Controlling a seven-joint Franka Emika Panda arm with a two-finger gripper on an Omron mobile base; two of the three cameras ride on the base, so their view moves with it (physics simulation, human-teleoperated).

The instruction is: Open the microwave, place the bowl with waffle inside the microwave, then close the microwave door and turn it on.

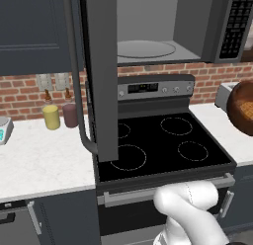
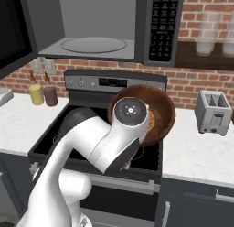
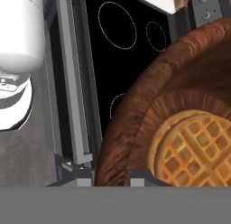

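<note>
My bowl [image 3: 149,114] fills the right of the hand view, reddish-brown and tilted, with a golden waffle [image 3: 194,148] lying in its bottom at the lower right. My gripper [image 3: 110,179] sits at the bottom centre, its two fingertips pinching the bowl's near rim, one inside and one outside, so the jaws stand narrowly parted around the wall. In the right base view the bowl [image 2: 160,114] hangs mid-frame above the right side of the stove [image 2: 151,159], partly behind my wrist; in the left base view it shows at the right edge [image 1: 243,113].

The microwave [image 2: 98,27] spans the top of that frame, its cavity bare with the turntable [image 2: 93,44] in sight. The microwave door [image 1: 101,76] stands swung open in the left base view, a tall panel left of centre between me and the cavity's left side. Its keypad [image 2: 162,20] has buttons too small to read.

A silver toaster [image 2: 212,112] stands on the counter [image 2: 196,153] at right. Two bottles, one yellow [image 1: 51,113] and one maroon [image 1: 70,111], stand at the brick wall, left.
</note>
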